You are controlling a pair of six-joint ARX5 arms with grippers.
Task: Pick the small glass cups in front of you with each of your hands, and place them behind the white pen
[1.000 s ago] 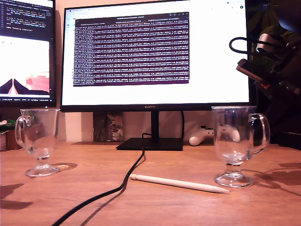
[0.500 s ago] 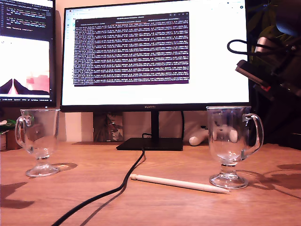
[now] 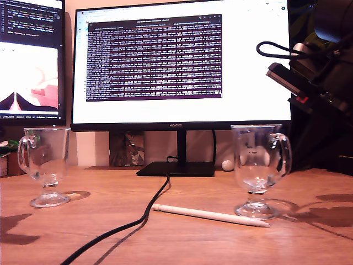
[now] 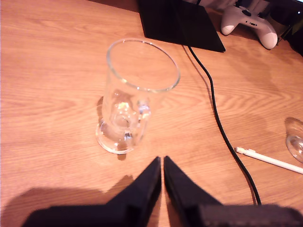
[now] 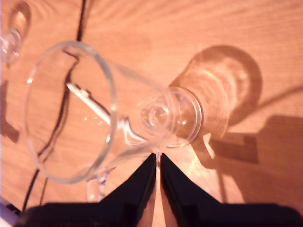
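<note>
Both pairs of fingers are clenched on nothing. The first gripper (image 4: 162, 161) hovers near one glass cup (image 4: 135, 94); the second gripper (image 5: 158, 158) near the other cup (image 3: 258, 168), whose foot touches the white pen (image 3: 209, 215) on the tabletop (image 3: 165, 237).

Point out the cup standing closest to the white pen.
The cup on the exterior view's right; its foot sits just behind the pen's tip. The other cup stands far off.

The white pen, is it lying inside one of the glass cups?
No, the white pen lies flat on the wooden desk, in front of a glass cup.
</note>
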